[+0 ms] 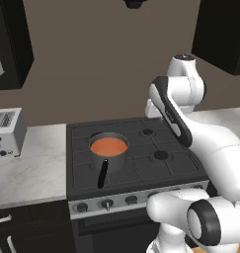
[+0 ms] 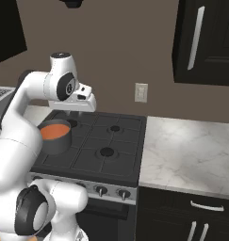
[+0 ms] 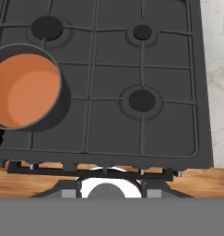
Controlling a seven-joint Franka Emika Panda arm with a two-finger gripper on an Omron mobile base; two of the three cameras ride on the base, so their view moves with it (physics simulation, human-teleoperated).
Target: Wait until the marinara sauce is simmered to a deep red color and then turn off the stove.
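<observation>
The marinara sauce [image 1: 108, 146] [image 2: 54, 131] [image 3: 21, 92] is a flat orange-red disc filling a small grey saucepan [image 1: 109, 161]. The pan's black handle [image 1: 102, 174] points toward the front. It sits on the front-left burner of the black stove [image 1: 139, 170] [image 2: 94, 162] [image 3: 113, 124]. The silver front panel carries round knobs [image 1: 107, 203] [image 2: 101, 190]. My gripper [image 2: 74, 113] hangs above the front half of the stove, a little right of the pan and apart from it. It looks down on the grates, open and holding nothing.
A silver toaster [image 1: 5, 131] stands on the left marble counter [image 1: 27, 170]. More marble counter [image 2: 191, 150] runs to the right of the stove. A wall outlet [image 2: 141, 92] and dark upper cabinets [image 2: 205, 42] are behind it.
</observation>
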